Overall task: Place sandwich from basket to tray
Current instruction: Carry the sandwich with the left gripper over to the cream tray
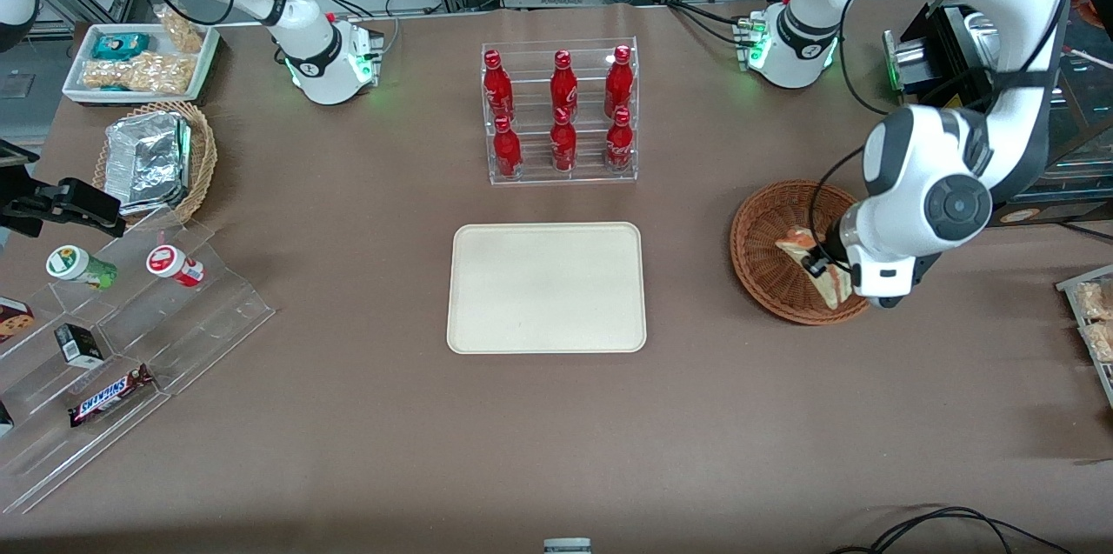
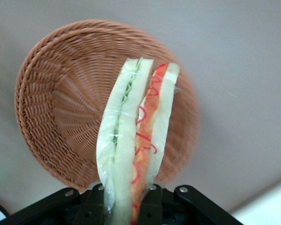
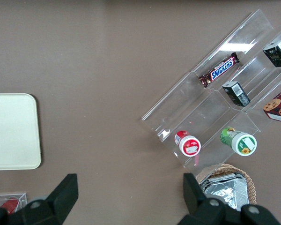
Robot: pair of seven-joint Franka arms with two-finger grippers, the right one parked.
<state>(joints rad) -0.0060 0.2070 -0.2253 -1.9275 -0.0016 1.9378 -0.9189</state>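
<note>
The sandwich (image 2: 138, 140) is clamped upright in the hand (image 2: 131, 199) above the basket (image 2: 61, 103). Its layered cut edge is revealed only by the wrist view, while the tray (image 1: 546, 286), well apart, is shown by the front view.

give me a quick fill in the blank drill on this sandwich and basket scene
1. The tool is shut on the ____.
2. The sandwich hangs above the woven ____.
3. The basket lies toward the working arm's end of the table from the cream ____.
4. The rack past the tray holds ____ red bottles.

Missing words: sandwich; basket; tray; six
</note>
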